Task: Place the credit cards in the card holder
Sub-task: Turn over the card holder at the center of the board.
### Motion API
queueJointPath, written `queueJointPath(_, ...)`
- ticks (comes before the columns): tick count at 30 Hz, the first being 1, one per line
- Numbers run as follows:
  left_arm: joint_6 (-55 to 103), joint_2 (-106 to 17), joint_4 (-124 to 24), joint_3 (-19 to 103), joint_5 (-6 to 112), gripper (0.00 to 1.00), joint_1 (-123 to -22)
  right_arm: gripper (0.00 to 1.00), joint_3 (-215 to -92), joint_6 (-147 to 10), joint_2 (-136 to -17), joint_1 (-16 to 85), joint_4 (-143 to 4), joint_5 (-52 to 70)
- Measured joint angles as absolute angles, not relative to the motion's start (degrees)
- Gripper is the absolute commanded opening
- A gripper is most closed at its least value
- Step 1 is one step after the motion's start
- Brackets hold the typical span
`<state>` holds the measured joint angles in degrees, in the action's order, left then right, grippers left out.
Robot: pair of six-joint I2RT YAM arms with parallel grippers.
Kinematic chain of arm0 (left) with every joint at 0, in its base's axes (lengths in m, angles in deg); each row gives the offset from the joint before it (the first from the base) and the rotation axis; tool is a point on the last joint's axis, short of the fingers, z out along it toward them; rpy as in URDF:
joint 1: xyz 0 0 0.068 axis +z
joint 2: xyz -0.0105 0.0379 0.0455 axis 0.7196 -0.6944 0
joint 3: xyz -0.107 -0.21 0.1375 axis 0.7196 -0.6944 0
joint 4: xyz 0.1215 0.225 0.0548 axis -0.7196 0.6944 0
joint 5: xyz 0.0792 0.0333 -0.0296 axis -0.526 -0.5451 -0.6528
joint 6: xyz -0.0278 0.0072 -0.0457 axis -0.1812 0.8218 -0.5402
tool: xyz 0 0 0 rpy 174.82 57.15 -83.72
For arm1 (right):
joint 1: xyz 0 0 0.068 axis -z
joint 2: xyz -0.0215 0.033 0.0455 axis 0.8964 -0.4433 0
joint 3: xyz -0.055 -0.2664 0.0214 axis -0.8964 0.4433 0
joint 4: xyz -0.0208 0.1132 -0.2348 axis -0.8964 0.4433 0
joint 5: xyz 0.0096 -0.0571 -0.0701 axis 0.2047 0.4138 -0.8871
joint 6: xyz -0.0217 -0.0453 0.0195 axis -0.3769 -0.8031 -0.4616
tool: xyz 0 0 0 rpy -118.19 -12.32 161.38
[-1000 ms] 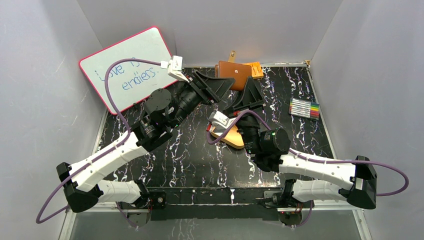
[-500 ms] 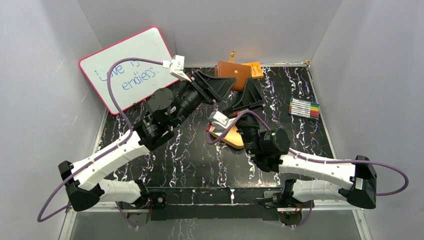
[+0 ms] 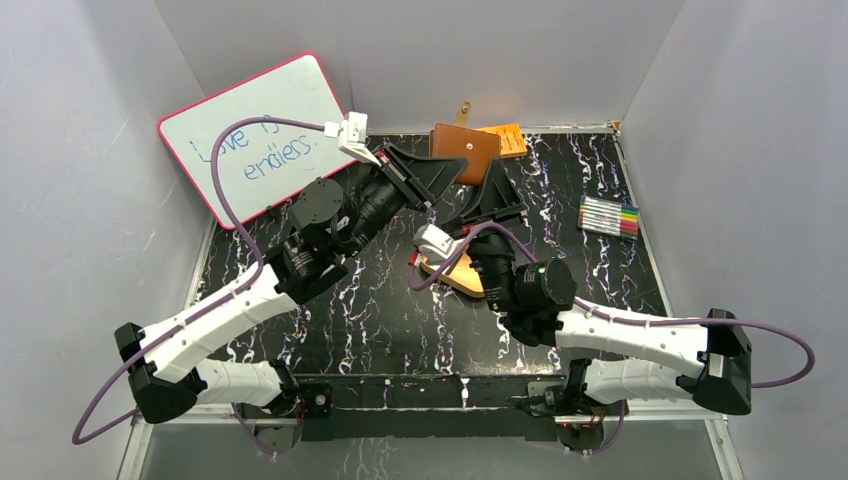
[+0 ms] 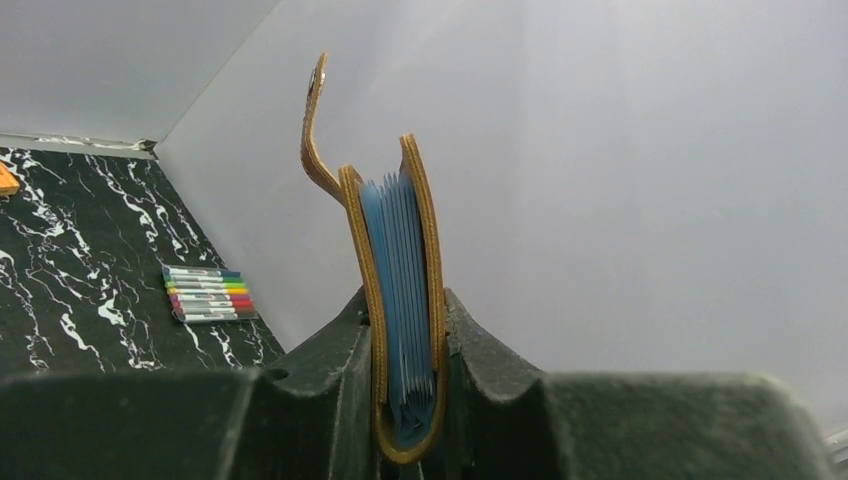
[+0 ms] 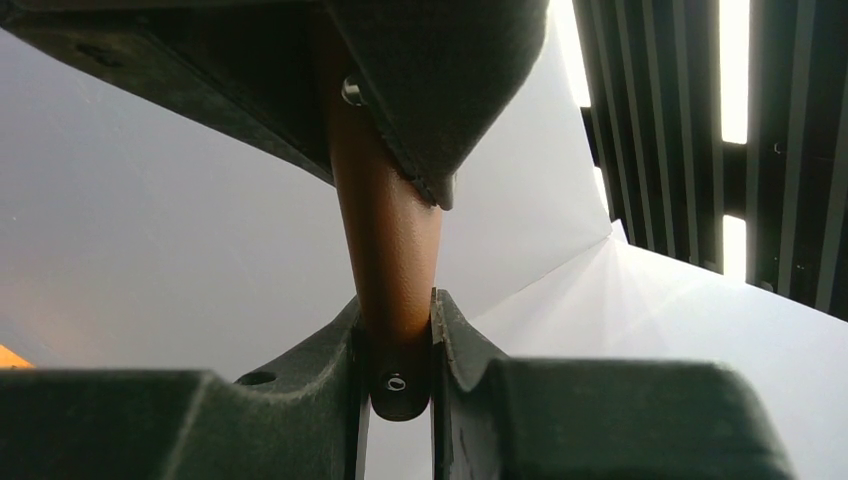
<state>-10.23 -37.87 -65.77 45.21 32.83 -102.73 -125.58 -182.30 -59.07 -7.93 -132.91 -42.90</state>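
Observation:
The brown leather card holder (image 3: 468, 148) is held up near the back wall between both grippers. My left gripper (image 3: 447, 168) is shut on its folded spine. In the left wrist view the card holder (image 4: 378, 240) stands edge-on between the fingers of the left gripper (image 4: 405, 300), with blue inner sleeves showing and the snap strap (image 4: 313, 120) curving up to the left. My right gripper (image 3: 492, 182) is shut on another leather edge of it. The right wrist view shows the leather (image 5: 390, 230) pinched by the right gripper (image 5: 398, 325). No credit cards are in view.
A tan oval tray (image 3: 458, 273) lies mostly under the right wrist. An orange book (image 3: 509, 135) lies by the back wall. A set of coloured markers (image 3: 608, 215) is at the right, also seen in the left wrist view (image 4: 208, 293). A whiteboard (image 3: 255, 130) leans at the back left.
The left gripper has closed on the card holder, which the right gripper already held. The right wrist and the card holder have barely moved.

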Motion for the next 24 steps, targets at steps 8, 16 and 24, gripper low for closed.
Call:
queueJointPath(8, -6.53, -36.41, -62.62, 44.20, 28.83, 0.00, -102.66, 0.99, -127.75, -175.31, -58.52, -10.34, -122.05, -46.09)
queueJointPath(16, 0.53, -28.67, -55.95, 37.49, 18.62, 0.00, -102.45, 0.99, -145.98, -147.70, -59.55, -16.28, -80.02, -46.44)
queueJointPath(24, 7.48, -13.57, -46.21, 32.73, 9.97, 0.00, -102.36, 0.99, -162.76, -112.97, -64.10, -14.77, -54.38, -28.43)
